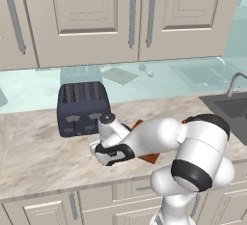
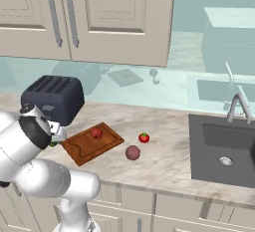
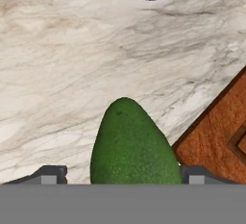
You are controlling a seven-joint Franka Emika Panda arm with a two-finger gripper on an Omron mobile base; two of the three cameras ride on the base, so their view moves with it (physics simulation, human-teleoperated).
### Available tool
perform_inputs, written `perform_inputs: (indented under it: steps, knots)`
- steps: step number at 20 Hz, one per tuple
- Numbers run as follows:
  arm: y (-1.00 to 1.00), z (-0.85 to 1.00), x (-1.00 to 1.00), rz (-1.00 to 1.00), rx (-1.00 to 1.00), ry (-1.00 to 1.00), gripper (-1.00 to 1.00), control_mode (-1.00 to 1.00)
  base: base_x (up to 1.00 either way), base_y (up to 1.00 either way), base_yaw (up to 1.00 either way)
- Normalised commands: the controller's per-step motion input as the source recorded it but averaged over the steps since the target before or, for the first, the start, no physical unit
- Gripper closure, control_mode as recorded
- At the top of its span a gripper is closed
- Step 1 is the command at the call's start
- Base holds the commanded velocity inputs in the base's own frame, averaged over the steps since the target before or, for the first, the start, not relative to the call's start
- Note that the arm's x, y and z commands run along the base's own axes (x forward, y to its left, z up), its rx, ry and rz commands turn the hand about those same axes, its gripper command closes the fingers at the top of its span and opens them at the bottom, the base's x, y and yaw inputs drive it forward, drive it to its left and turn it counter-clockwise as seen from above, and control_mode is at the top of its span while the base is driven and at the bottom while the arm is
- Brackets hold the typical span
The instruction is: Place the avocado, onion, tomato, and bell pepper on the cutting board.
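Marble counter (image 2: 164, 161) fills the lower half of both base views, pale cabinets across the top, dark sink (image 2: 226, 151) with faucet (image 2: 238, 104) at right of the right base view. White arm bends across the lower middle of the left base view and the lower left of the right base view, hand pointing down at the counter. Dark blue toaster (image 1: 83, 107) sits left of centre in the left base view, upper left in the right base view. Cutting board (image 2: 92, 143) lies lower left of centre in the right base view, just right of the arm; in the hand view its corner shows at the right edge. Bell pepper (image 2: 97, 133) sits on the board. Onion (image 2: 132, 152) rests on bare counter right of the board, near centre of the right base view; tomato (image 2: 144, 137) just above and right of it, also off the board. Avocado (image 3: 132, 146) lies on the counter at bottom centre of the hand view, just left of the board corner, not on it. Gripper (image 3: 122, 175) straddles the avocado, fingertips (image 3: 48, 175) at either side; jaws are spread wide, cannot tell if they touch or grip it
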Motion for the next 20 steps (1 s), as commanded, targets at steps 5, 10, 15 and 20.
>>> perform_inputs:
  steps: [5,10,15,20]
  knots:
    - [0.03,-0.04,0.00,0.00,0.00,0.01,1.00,-1.00,0.00,0.00,0.00]
    - [0.00,0.01,0.00,0.00,0.00,0.00,1.00,-1.00,0.00,0.00,0.00]
    - [0.00,0.32,-0.03,0.00,0.00,0.00,1.00,-1.00,0.00,0.00,0.00]
    - [0.00,0.38,-0.04,0.00,0.00,0.00,1.00,-1.00,0.00,0.00,0.00]
